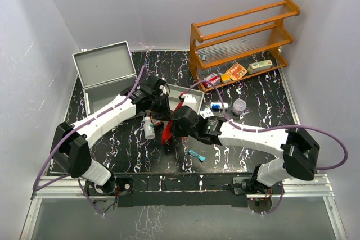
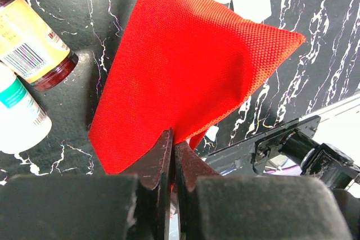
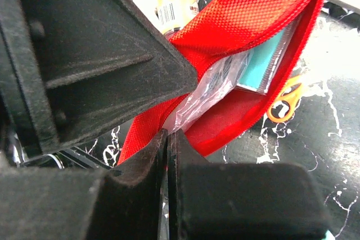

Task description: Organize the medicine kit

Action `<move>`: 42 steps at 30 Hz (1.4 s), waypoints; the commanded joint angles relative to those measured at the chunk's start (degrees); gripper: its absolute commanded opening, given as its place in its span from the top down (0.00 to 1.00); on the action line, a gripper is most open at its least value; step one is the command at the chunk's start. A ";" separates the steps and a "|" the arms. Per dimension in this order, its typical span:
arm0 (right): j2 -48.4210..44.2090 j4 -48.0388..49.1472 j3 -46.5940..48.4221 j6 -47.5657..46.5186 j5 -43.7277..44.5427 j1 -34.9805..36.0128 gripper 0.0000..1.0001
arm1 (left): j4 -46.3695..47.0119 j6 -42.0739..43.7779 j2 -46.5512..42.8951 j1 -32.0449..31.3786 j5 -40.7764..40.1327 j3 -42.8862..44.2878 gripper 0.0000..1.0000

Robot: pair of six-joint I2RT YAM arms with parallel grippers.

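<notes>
Pinching, left gripper (image 2: 173,145): jaws closed tight on one edge of the red pouch (image 2: 185,71), with the fabric fanning out away from the tips.
Right gripper (image 3: 167,137): jaws narrowed to a slit on the lower lip of the pouch's open mouth. A crinkled clear plastic packet (image 3: 211,85) lies right at the tips; I cannot tell if it is caught too.
Red pouch: held up between the two grippers over the middle of the table (image 1: 129,150), a little toward the near edge, its mouth gaping toward the right wrist camera.
Inside the pouch: the clear packet in front and a flat teal-and-silver packet (image 3: 264,60) behind it. An orange loop (image 3: 286,102) lies on the table beyond the mouth.
Medicine kit (image 1: 107,91): at the far-left corner of the table, lid raised and standing open, apart from the pouch.
Amber bottle (image 2: 34,49): on the table on the left-edge side of the pouch, with an orange label and barcode, just beside a white bottle (image 2: 17,119) with a teal label.
Grey tray (image 1: 190,98): just beyond the pouch toward the far edge, partly hidden by the arms.
Wooden rack (image 1: 242,37): at the far-right corner, with small packets on its lowest shelf.
Loose items: a round clear container (image 1: 239,106) and a blue-capped tube (image 1: 218,105) on the right half of the table, and a small blue piece (image 1: 197,154) near the near edge.
</notes>
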 commanded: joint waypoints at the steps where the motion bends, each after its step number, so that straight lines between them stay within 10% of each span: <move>1: 1.78 4.38 -0.05 -0.17 -2.14 0.30 0.97 | -0.27 -1.17 -1.66 0.72 3.17 1.38 1.00; 14: 1.04 10.04 -3.32 1.90 -4.08 0.00 0.91 | 1.21 -1.64 -3.39 2.32 6.68 -0.10 1.00; 26: -5.36 -8.74 3.31 6.06 10.35 -1.39 0.58 | -0.76 3.75 -4.34 2.79 5.09 -0.92 1.00; 42: 4.45 -4.78 7.20 0.27 6.43 -3.77 0.78 | 0.97 4.88 -4.54 2.88 7.14 -1.60 1.00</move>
